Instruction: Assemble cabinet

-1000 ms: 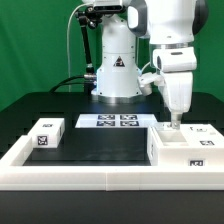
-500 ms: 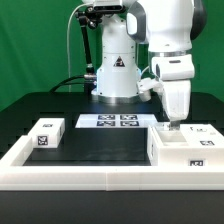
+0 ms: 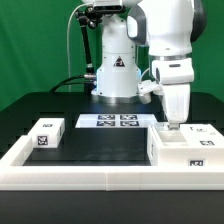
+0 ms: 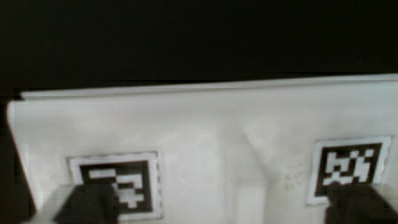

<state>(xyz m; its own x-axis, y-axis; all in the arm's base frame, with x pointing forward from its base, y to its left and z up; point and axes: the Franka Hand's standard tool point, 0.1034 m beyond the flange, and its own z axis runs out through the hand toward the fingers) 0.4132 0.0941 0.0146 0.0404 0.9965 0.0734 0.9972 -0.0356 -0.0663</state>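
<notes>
The large white cabinet body (image 3: 183, 148) sits at the exterior view's right, against the border rail. A white tagged piece (image 3: 205, 131) lies behind it at the far right. A small white tagged block (image 3: 46, 133) stands at the exterior view's left. My gripper (image 3: 175, 123) hangs just over the back of the cabinet body, fingers pointing down. In the wrist view a white surface (image 4: 222, 130) with two tags fills the lower part of the frame. My gripper (image 4: 222, 208) is open there. One dark fingertip (image 4: 80, 205) sits over each tag, with nothing held between them.
The marker board (image 3: 108, 121) lies flat at the middle back, in front of the robot base (image 3: 117, 75). The long low white border rail (image 3: 100, 172) runs along the front and up both sides. The table top is black.
The wrist has come down slightly, while the fingertips stay over the back of the cabinet body. The parts have not moved.
</notes>
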